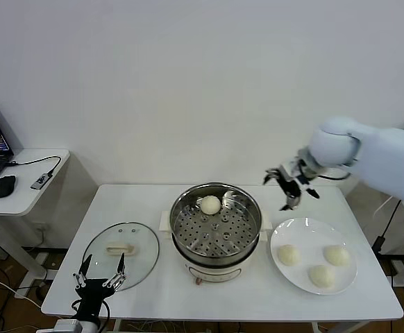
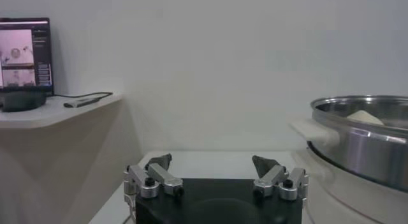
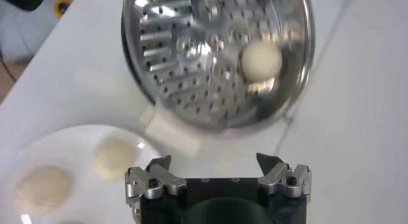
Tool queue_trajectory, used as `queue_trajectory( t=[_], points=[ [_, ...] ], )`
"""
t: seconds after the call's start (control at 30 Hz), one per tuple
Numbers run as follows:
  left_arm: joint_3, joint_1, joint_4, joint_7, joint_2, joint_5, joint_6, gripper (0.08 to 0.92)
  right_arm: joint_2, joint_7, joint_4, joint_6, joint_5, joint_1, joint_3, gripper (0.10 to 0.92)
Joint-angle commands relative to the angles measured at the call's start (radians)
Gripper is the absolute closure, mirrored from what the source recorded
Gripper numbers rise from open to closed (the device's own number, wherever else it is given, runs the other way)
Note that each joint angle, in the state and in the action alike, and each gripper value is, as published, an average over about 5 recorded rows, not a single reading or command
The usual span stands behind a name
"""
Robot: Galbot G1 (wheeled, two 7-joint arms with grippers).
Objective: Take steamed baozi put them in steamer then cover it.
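The table (image 1: 139, 201) is holding everything within reach. The steamer (image 1: 216, 225), round shiny perforated steel, is sitting at its centre, uncovered for loading, with one bun (image 1: 210, 205) already lying on the tray. The plate (image 1: 296, 232), flat and white, is lying beside it with three smooth buns (image 1: 289, 255) waiting. The glass lid (image 1: 122, 246) is resting aside. The right gripper (image 1: 290, 186) is hovering above the plate's far edge, fingers wide and empty; the left gripper (image 1: 99, 277) is idling near the lid, fingers wide too.
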Motion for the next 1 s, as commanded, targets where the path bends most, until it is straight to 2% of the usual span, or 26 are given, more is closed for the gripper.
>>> queue_trajectory(
  t=[0.03, 0.27, 0.53, 1.0],
  points=[
    [0.0, 0.002, 0.001, 0.0, 0.002, 0.001, 0.0, 0.177, -0.224, 0.007, 0.082, -0.125, -0.045, -0.138, 0.037, 0.203],
    [0.004, -0.002, 0.008, 0.0, -0.003, 0.005, 0.0, 0.177, -0.233, 0.03, 0.053, -0.111, -0.086, -0.352, 0.122, 0.203],
    [-0.003, 0.003, 0.006, 0.001, -0.007, 0.008, 0.001, 0.177, -0.152, 0.044, -0.04, -0.109, -0.137, -0.615, 0.339, 0.203],
    [-0.026, 0.008, 0.013, 0.002, -0.007, 0.006, 0.001, 0.177, 0.004, 0.054, -0.204, -0.08, -0.197, -0.751, 0.428, 0.203]
  ],
)
